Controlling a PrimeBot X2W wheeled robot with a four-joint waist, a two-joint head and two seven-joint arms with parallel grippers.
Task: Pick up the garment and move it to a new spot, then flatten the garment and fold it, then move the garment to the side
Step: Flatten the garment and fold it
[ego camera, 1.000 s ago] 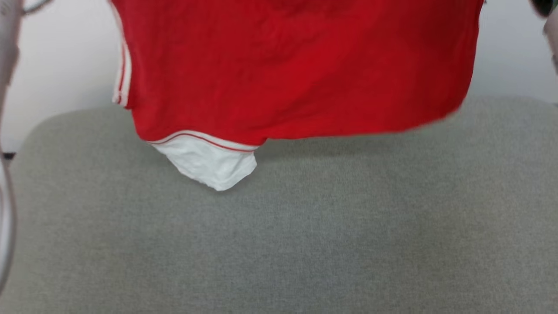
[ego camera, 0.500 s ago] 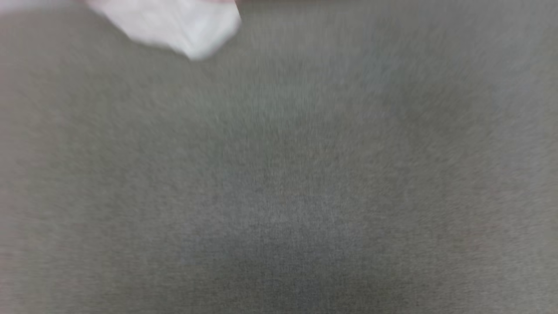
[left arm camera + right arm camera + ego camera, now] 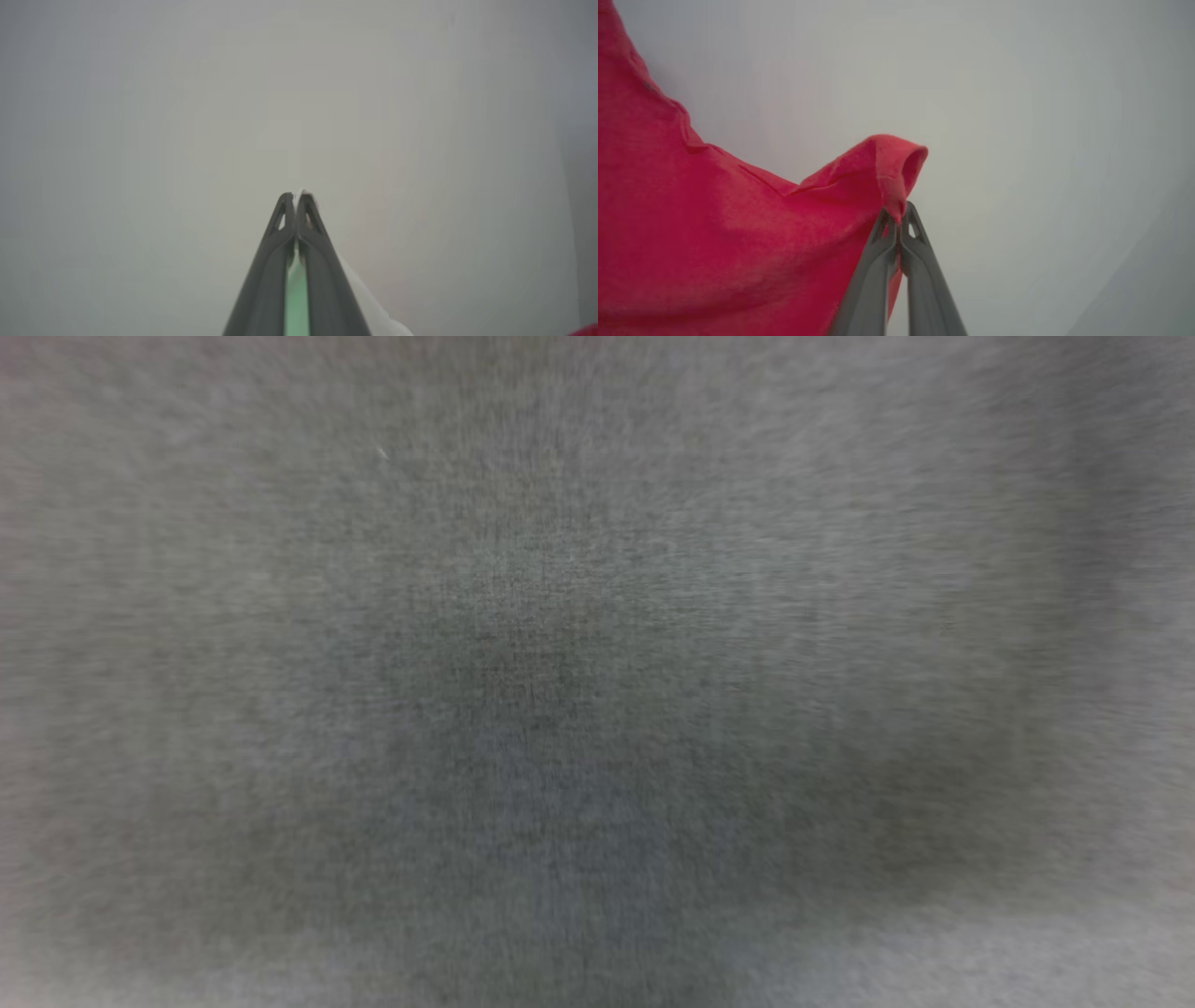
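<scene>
Garment point(image 3: 714, 224) hangs aloft, apparently above the bench point(image 3: 597, 672), right fingers point(image 3: 873, 275) clamped on its red edge and left fingers point(image 3: 268, 266) closed on its white sleeve point(image 3: 369, 303), while the head camera has dipped onto the bench, so laying it down at the new spot seems next.

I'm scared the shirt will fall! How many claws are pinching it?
2. The left gripper is shut on a white bit of the garment; the right gripper pinches its red edge.
</scene>
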